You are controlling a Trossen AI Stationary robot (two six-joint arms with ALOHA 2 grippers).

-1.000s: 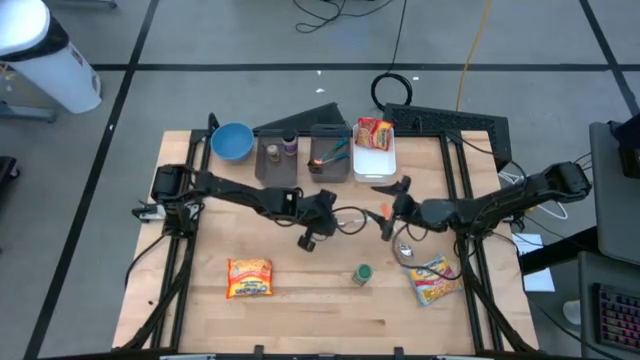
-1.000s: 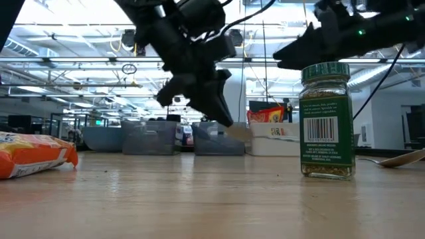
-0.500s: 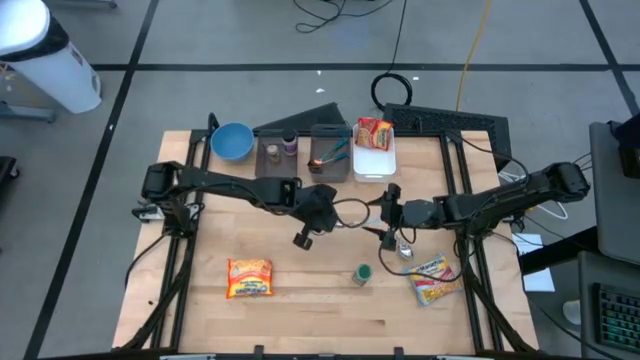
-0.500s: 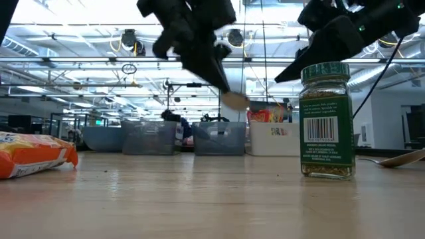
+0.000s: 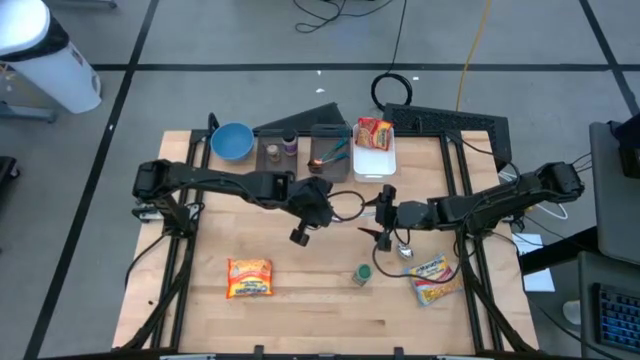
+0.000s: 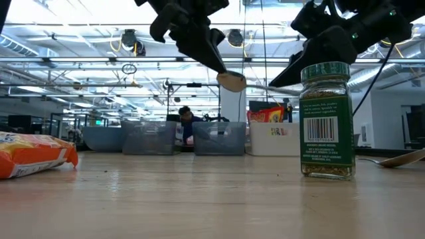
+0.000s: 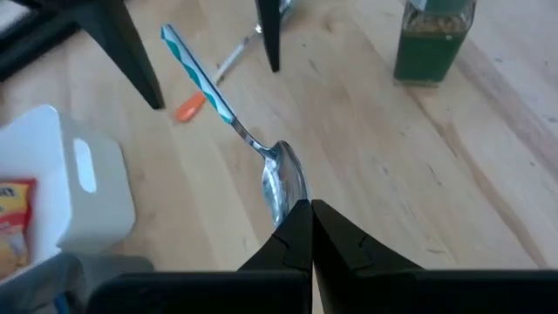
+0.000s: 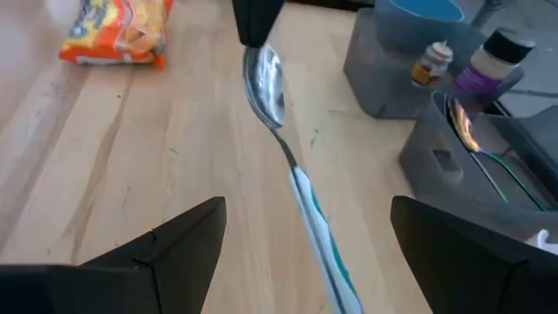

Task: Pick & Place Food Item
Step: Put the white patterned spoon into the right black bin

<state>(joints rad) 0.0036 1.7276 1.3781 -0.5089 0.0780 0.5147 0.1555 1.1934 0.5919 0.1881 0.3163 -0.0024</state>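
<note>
- Left gripper (image 5: 322, 207) sat near the centre of the high view, over the table (image 5: 310, 310), fingers pressed fully together on the bowl end of a spoon (image 7: 281, 179).
- In the left wrist view the spoon's bowl was pinched at the fingertips (image 7: 296, 228); its teal-and-white handle ran off toward the upper left of that frame, held clear of the wood.
- Low view: the spoon's bowl showed as a pale oval just under the left gripper, upper centre of frame, well above the tabletop.
- Right gripper (image 5: 381, 213) was just right of centre in the high view, jaws spread wide, the spoon's handle between them. In the right wrist view the spoon's handle ran into the gap between the two fingers (image 8: 166, 244); contact could not be confirmed.
- Green-lidded spice jar (image 6: 325, 119) stood upright on the table, right of centre in the low view; in the high view it was lower centre, below the two grippers.
- Orange food packet (image 5: 249, 277) lay flat at lower left of the table in the high view, apart from both grippers.
- Second food packet (image 5: 433, 278) lay at lower right of the table, below the right arm.
- White bin (image 5: 372, 160) at upper centre of the table held another orange-and-red packet (image 5: 374, 130).
- Grey organiser trays (image 5: 300, 155) and a blue bowl (image 5: 231, 141) stood along the upper edge, left of the white bin.
- An orange-tipped item (image 7: 189, 106) lay on the wood near the spoon's handle in the left wrist view; type unclear.
</note>
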